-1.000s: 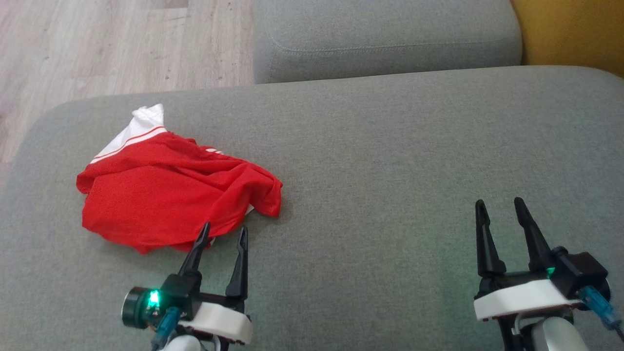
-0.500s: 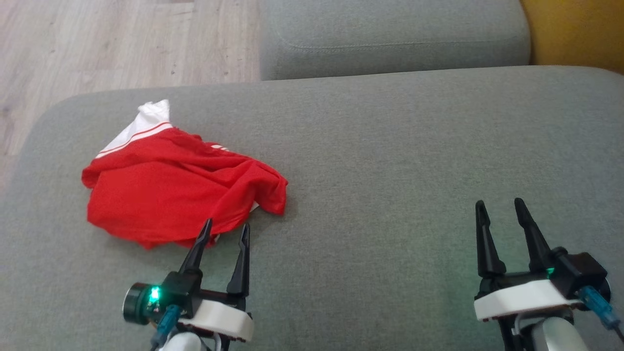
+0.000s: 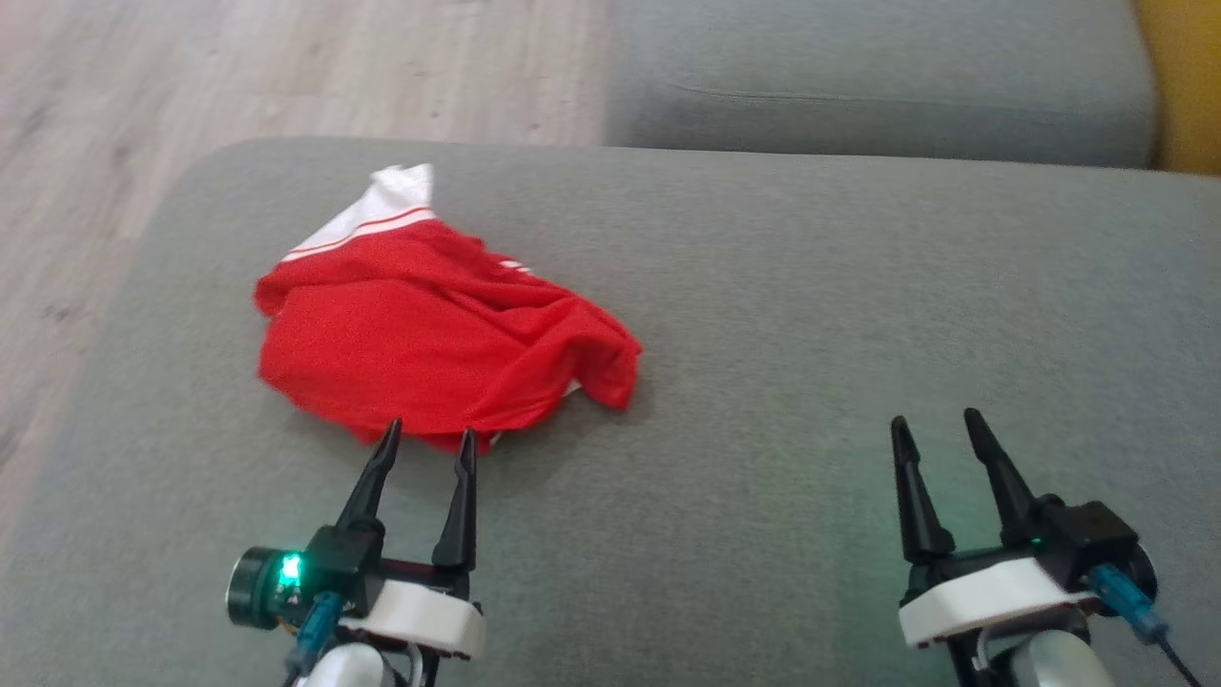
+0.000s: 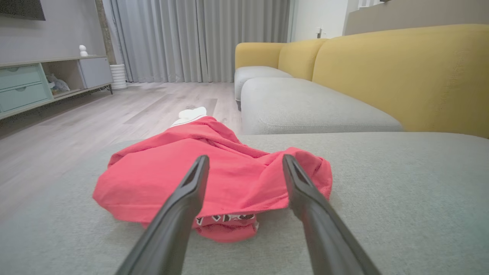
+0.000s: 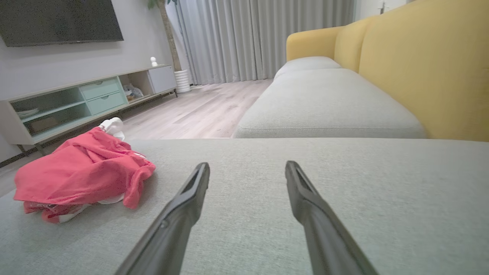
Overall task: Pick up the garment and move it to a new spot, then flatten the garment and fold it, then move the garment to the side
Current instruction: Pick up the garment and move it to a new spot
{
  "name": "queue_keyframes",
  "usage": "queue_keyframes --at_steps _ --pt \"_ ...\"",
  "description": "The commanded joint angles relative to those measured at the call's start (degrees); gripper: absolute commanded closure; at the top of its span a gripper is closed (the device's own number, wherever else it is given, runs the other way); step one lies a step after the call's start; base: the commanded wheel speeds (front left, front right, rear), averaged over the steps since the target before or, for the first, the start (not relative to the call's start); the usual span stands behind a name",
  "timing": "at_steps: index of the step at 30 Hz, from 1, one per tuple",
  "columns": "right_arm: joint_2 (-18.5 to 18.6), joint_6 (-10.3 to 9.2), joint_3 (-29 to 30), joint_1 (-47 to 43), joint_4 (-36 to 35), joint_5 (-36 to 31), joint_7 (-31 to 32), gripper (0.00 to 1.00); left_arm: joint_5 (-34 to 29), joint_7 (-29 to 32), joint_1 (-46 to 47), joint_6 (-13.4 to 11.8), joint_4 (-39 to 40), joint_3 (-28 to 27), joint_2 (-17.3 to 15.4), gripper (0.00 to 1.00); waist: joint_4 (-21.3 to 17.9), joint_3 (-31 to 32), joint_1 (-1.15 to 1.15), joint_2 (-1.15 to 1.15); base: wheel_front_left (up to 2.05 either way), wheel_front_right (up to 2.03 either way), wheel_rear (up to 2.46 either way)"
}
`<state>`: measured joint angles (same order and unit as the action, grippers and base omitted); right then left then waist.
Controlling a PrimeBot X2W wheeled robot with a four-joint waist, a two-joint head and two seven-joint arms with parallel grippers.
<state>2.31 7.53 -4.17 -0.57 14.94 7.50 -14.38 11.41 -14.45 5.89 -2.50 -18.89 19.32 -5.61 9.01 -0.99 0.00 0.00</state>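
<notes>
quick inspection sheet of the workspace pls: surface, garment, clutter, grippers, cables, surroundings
surface: grey cushion, flat.
job's things: garment, red with white trim, crumpled in a heap on the cushion's left part.
clutter: nothing seen.
grippers: left gripper open, tips at the garment's near edge, not gripping; right gripper open over the cushion, apart from the garment.
cables: blue-plugged cable at the left wrist, another at the right.
surroundings: wood floor, yellow sofa back, curtains, cabinet.
</notes>
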Motion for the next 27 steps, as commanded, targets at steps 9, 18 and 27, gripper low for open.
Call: queue_keyframes --at_steps 9,18,27 --pt "0.6 -0.04 -4.4 3.7 -0.7 -0.5 -0.6 0.00 -1.7 -0.5 1.7 0.0 2.7 -3.5 0.4 0.00 7.3 0.0 0.00 0.00 0.00 0.00 0.00" --pt "0.6 -0.04 -6.4 3.5 -0.5 0.1 -0.6 0.00 -2.4 -0.5 0.9 0.0 2.8 -4.5 0.9 0.00 12.6 0.3 0.00 0.00 0.00 0.00 0.00" --pt "0.6 -0.04 -7.8 3.3 -0.5 1.2 -0.6 0.00 -2.9 -0.5 0.4 0.5 2.8 -5.7 0.7 0.00 14.3 0.7 0.00 0.00 0.00 0.00 0.00"
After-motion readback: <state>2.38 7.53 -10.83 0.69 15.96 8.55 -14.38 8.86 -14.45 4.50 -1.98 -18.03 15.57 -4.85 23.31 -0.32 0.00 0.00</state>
